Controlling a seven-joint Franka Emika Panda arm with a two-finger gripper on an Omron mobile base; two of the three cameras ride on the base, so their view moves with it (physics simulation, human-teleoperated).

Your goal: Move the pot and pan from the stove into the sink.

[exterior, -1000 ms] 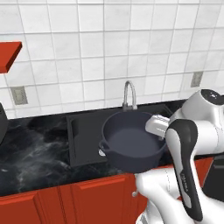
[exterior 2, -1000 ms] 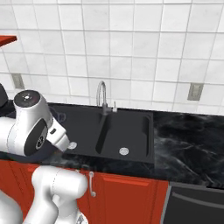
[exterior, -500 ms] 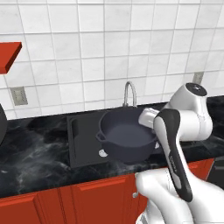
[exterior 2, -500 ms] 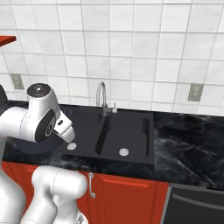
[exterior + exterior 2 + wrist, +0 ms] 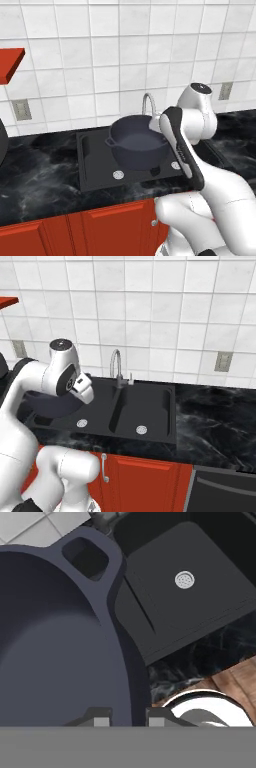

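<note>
- The pot [image 5: 138,146] is seen raised over the sink [image 5: 100,170], above the basin nearer the faucet [image 5: 148,104], with its base clear of the basin floor; one loop handle [image 5: 110,141] is turned to the left.
- In the hand view the pot [image 5: 55,637] is seen from above, its far loop handle [image 5: 89,556] toward the top and a sink basin [image 5: 190,592] with its drain [image 5: 184,579] beyond the rim.
- The pot is judged stiff and fairly heavy, with smooth walls that could slip; the rim wall or a loop handle is judged the best place to be taken hold of, and tilting under its own weight is to be expected from a one-sided hold.
- The fingers [image 5: 102,716] are shown set narrowly apart at the bottom of the hand view, with the near rim of the pot between them; they are judged to be clamped on that rim, one inside and one outside.
- The gripper [image 5: 127,717] is thus taken as carrying the pot; nothing else is touched by it.
- The black marbled tabletop [image 5: 40,175] lies around the sink, with red cabinet fronts [image 5: 100,230] below.
- The pan is not yet in the sink.
</note>
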